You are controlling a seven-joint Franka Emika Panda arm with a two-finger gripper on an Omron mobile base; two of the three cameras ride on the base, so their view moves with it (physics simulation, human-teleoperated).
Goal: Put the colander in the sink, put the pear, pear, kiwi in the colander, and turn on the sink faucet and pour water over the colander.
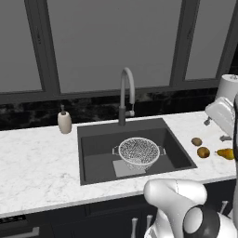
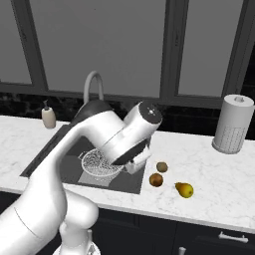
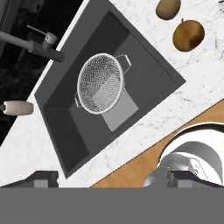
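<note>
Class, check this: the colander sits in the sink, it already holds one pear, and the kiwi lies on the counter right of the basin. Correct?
One slip: the colander in the sink is empty. The left base view shows both pears on the counter with the kiwi.

Sink [image 1: 93,158] is dark grey with a lighter grey square on the floor, colander [image 1: 139,151] is speckly white-silver mesh. Tabletop [image 1: 37,162] is white marble with grey veins. Kiwi [image 2: 162,167] dull brown, pears [image 2: 185,190] golden yellow-orange.
</note>
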